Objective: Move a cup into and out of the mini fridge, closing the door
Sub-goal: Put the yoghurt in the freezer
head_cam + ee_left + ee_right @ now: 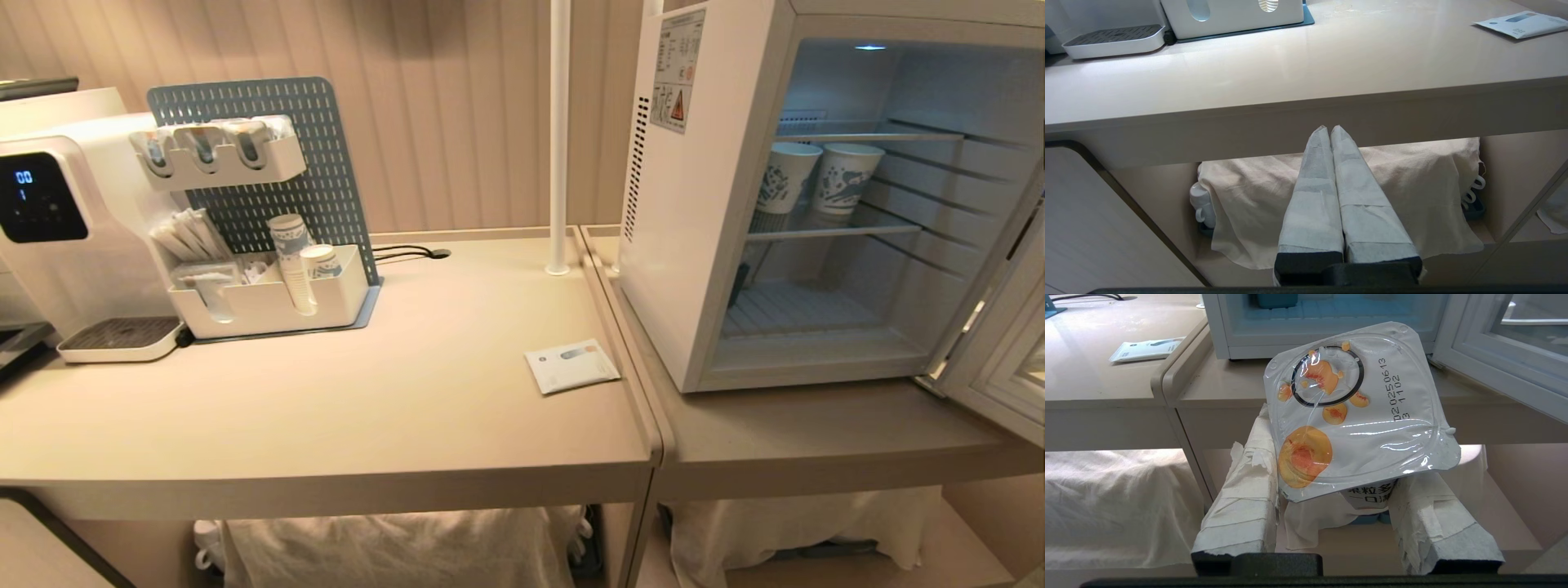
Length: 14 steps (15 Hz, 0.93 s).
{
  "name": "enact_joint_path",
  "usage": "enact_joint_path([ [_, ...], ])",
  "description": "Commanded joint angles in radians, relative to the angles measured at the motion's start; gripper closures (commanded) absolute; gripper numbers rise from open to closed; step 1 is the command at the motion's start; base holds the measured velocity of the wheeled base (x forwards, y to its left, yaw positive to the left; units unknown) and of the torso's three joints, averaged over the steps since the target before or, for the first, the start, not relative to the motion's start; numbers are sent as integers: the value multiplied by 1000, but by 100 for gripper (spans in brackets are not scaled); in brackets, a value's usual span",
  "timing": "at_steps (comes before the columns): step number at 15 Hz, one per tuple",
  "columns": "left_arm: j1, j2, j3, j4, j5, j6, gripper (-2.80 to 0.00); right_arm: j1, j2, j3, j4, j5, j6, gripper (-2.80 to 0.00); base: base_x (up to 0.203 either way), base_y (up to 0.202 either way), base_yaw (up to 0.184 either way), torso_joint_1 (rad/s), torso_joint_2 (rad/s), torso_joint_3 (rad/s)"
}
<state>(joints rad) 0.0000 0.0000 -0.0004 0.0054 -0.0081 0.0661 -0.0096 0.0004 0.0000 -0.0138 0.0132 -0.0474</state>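
Right gripper (1331,490) holds the cup (1355,412): taped fingers (1245,502) partly spread, clamped on its body under the square foil lid, lid tilted toward the camera. It sits low, in front of the table edge, near side of the mini fridge (702,245); not visible in the head view.

Left gripper (1329,130) is closed, fingertips touching, empty, parked below the left table's (392,408) front edge, in front of a cloth-covered lower shelf (1412,196).

Fridge stands on the right table (816,433), door (1004,359) swung wide open to the right. Two tall patterned paper cups (816,180) sit side by side on the middle wire shelf (833,233); bottom compartment looks bare, with a dark object at its far left that I can't identify.

On the left table: a flat white packet (571,366) near the right edge, just beside the seam between tables. Far left, water dispenser (57,212) with drip tray (122,339), then a pegboard organiser (269,237) with stacked cups and sachets. White pole (559,139) rises at the far edge between organiser and fridge.
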Motion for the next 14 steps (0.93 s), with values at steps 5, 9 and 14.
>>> enact_joint_path([
  [5, 0, 0, 0, 4, -1, -2, 0, 0, -2, 11, 0, 1, 0, 0, 0, 0, 0, 0, 0, 0],
  [9, 0, 0, 0, 3, 0, -3, 0, -1, -2, 10, 0, 1, -1, 0, 0, 0, 0, 0, 0, 0],
  [14, 0, 0, 0, 2, 0, -3, 0, 0, -2, 9, 0, 1, -1, 0, -174, 0, 1, 4, 3, 1],
])
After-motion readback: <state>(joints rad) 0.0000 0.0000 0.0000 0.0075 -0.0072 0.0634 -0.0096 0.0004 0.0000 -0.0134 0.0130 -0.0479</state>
